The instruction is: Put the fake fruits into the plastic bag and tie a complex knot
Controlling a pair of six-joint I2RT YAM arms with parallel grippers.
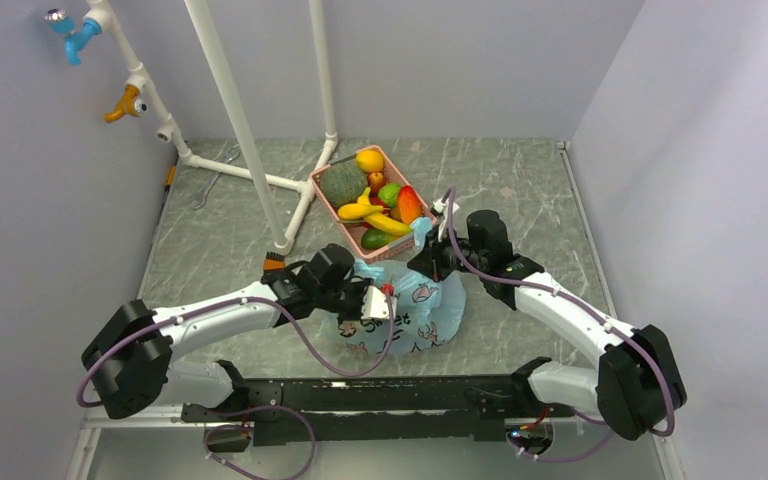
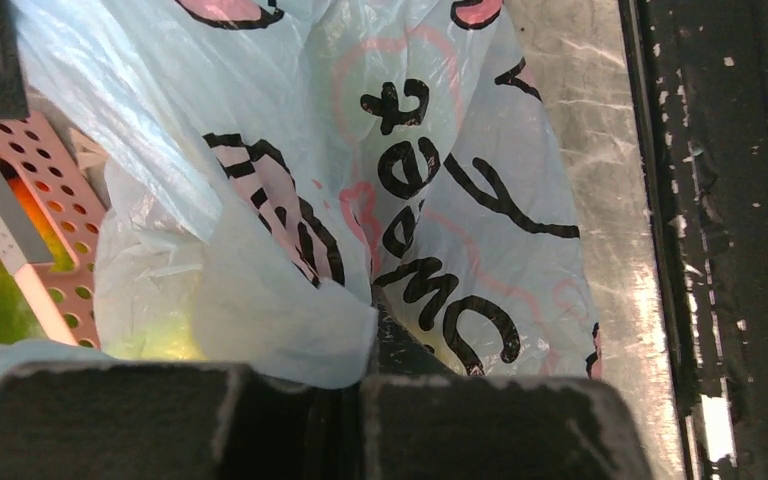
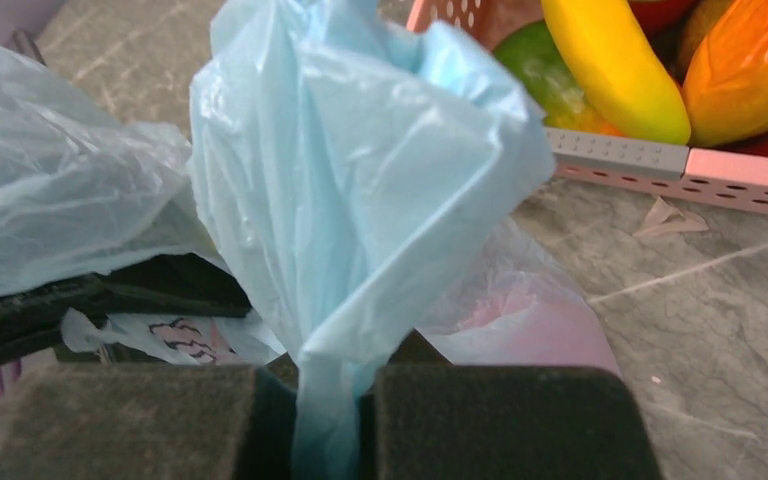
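The light-blue plastic bag (image 1: 415, 310) printed with "Sweet" lies on the table in front of the pink basket. My left gripper (image 1: 375, 298) is shut on a fold of the bag (image 2: 290, 330) at its left side. My right gripper (image 1: 430, 240) is shut on a bunched light-blue handle (image 3: 360, 200) and holds it up at the bag's far right. The fake fruits (image 1: 375, 195) (bananas, orange, mango, lime, dark green melon) lie in the basket; banana (image 3: 615, 65) and mango (image 3: 745, 65) show in the right wrist view. A yellow-green shape (image 2: 165, 340) shows through the bag film. No knot is visible.
The pink perforated basket (image 1: 332, 210) stands behind the bag, close to my right gripper; its wall also shows in the right wrist view (image 3: 680, 165). A white pipe frame (image 1: 260, 180) stands at the back left. The black rail (image 1: 360, 400) runs along the near edge.
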